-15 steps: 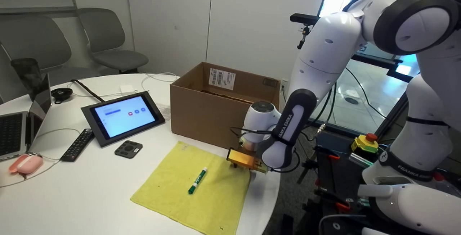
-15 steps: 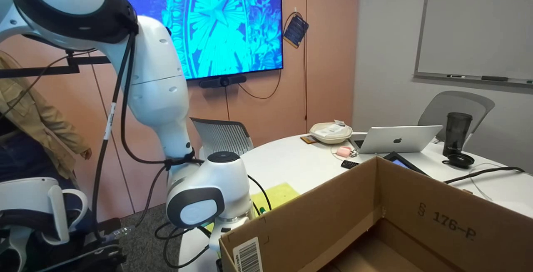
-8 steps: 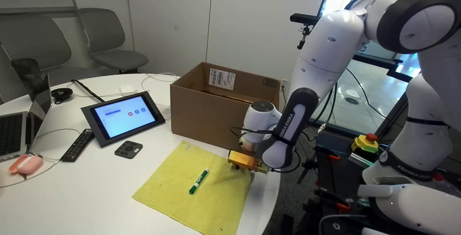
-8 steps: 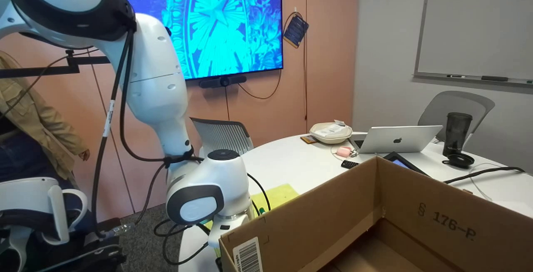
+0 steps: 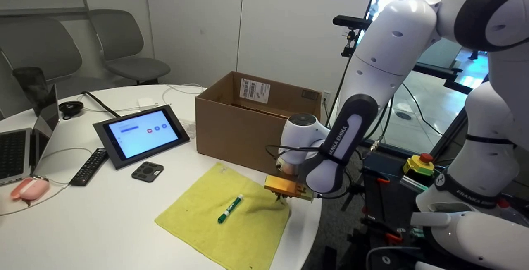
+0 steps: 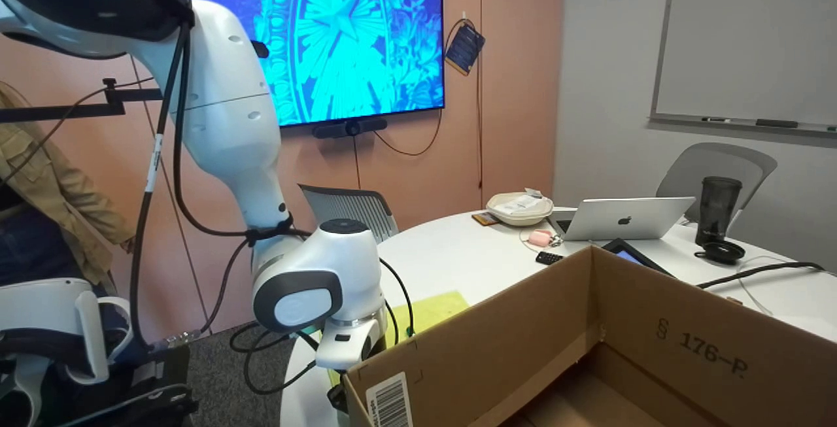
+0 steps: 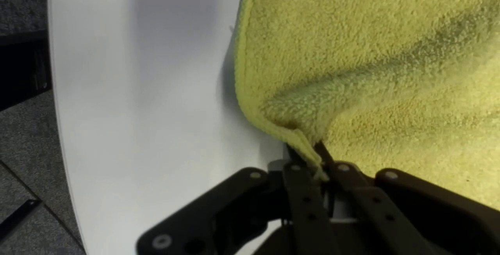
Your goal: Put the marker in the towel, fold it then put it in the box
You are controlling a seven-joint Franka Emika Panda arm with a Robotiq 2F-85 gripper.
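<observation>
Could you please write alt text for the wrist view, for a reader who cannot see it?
A black gripper pinches the edge of a yellow towel, with a raised crease running off to the upper right. A white table shows at left, with grey floor beyond its rim.

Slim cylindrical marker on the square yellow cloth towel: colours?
Marker is green with white lettering and one white end; best in an exterior view.

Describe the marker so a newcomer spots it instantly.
Find the big open cardboard box on the white table. Beside it lies a yellow towel, with the marker on top. It's slim and green with white lettering, unlike the black remote.
</observation>
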